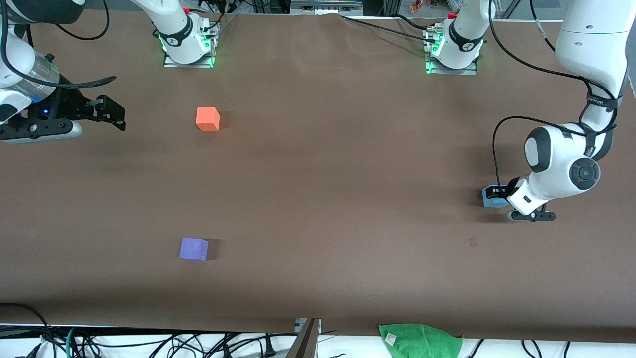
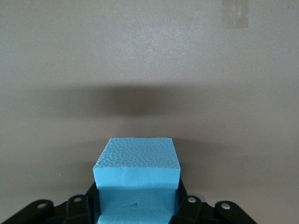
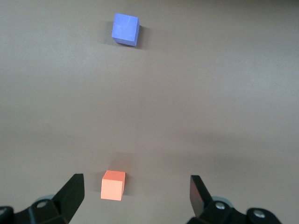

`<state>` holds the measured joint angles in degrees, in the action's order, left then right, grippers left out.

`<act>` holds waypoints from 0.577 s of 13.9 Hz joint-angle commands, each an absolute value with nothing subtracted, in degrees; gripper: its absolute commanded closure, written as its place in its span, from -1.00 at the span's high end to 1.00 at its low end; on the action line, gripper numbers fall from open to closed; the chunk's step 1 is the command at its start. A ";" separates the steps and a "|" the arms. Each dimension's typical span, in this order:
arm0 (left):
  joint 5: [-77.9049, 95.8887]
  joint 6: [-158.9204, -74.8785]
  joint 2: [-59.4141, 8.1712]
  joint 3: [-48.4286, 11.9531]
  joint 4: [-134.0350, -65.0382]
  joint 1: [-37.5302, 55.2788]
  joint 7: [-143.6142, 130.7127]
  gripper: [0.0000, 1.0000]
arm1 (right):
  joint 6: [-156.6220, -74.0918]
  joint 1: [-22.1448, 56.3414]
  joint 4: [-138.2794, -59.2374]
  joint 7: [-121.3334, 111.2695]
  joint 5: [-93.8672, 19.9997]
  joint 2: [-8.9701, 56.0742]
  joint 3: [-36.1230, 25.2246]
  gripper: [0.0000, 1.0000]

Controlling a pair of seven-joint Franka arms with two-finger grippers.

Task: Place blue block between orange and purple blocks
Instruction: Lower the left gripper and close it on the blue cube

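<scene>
The light blue block [image 1: 491, 199] sits between the fingers of my left gripper [image 1: 499, 193] low at the left arm's end of the table. In the left wrist view the fingers press both sides of the blue block [image 2: 137, 161]; the left gripper [image 2: 138, 200] is closing on it. I cannot tell whether the block touches the table. The orange block [image 1: 207, 119] lies toward the right arm's end. The purple block [image 1: 194, 248] lies nearer to the front camera than the orange one. My right gripper [image 1: 115, 115] waits open and empty at the right arm's end; its wrist view shows it [image 3: 135, 184] above the orange block [image 3: 113, 185] and the purple block [image 3: 125, 29].
A green cloth [image 1: 420, 340] lies at the table's front edge, toward the left arm's end. A small tape mark [image 1: 472, 242] is on the brown table near the blue block; it also shows in the left wrist view [image 2: 235, 14]. Cables hang along the front edge.
</scene>
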<state>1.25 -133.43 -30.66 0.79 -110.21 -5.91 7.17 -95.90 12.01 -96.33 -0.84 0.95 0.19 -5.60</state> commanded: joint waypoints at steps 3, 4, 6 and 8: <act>2.46 -132.98 -30.67 0.62 -108.38 -5.54 6.94 0.15 | -95.36 11.25 -95.62 -1.67 0.53 0.18 -5.36 1.00; 2.46 -132.37 -30.41 -0.25 -107.76 -5.45 6.77 0.15 | -95.36 11.25 -95.62 -1.67 0.53 0.18 -5.36 1.00; 2.55 -130.44 -29.36 -3.07 -106.18 -5.45 4.67 0.15 | -95.36 11.25 -95.62 -1.67 0.53 0.18 -5.36 1.00; 2.46 -128.16 -28.92 -7.80 -103.64 -5.36 -2.68 0.15 | -95.36 11.25 -95.62 -1.76 0.53 0.18 -5.36 1.00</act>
<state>1.44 -131.54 -30.16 -4.59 -105.95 -5.80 2.60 -95.90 11.97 -96.33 -0.84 0.95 0.19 -5.71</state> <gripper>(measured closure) 0.419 0.000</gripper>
